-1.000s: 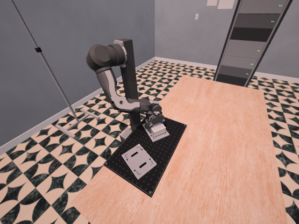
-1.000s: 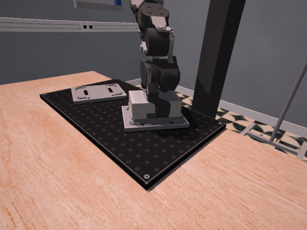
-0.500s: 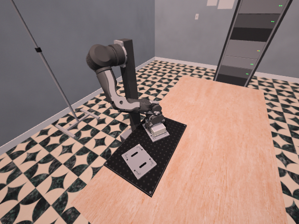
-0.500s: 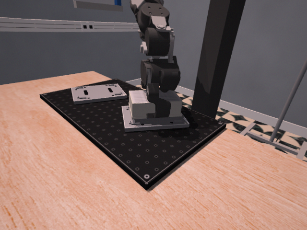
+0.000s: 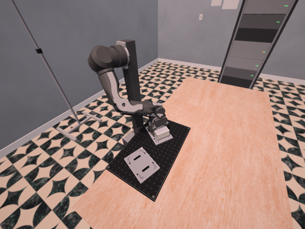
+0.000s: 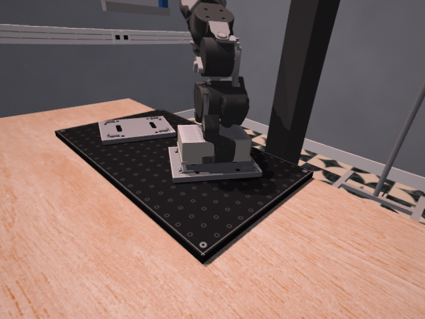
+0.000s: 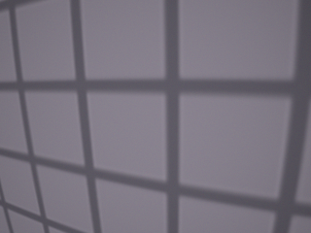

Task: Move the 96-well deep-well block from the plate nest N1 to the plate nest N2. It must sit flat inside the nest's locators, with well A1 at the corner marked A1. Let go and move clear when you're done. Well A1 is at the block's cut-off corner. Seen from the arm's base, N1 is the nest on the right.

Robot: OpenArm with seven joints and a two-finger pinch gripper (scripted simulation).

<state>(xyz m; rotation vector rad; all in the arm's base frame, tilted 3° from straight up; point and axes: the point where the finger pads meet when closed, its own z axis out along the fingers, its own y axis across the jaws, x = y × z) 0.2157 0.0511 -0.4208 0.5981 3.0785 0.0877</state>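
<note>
1. Step: carry done. Dark two-finger jaws (image 6: 219,145) clamped on off-white 96-well deep-well block (image 6: 192,144), seated in grey N2 nest (image 6: 212,174).
2. Next: let go of block in N2 nest, move clear.

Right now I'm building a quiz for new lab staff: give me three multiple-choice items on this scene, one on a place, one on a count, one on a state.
1. Where is the block?
A. on the nest by the post
B. on the far nest
C. on the bare wood

2. How many nests lie on the black board?
A. one
B. two
C. three

3. What is the gripper doing?
A. hanging open above the table
B. shut on nothing
C. shut on the block

Answers: 1 A, the block sits on the nest beside the post. 2 B, that one plus the bare nest. 3 C, a dark finger lies against the block's side.
</note>
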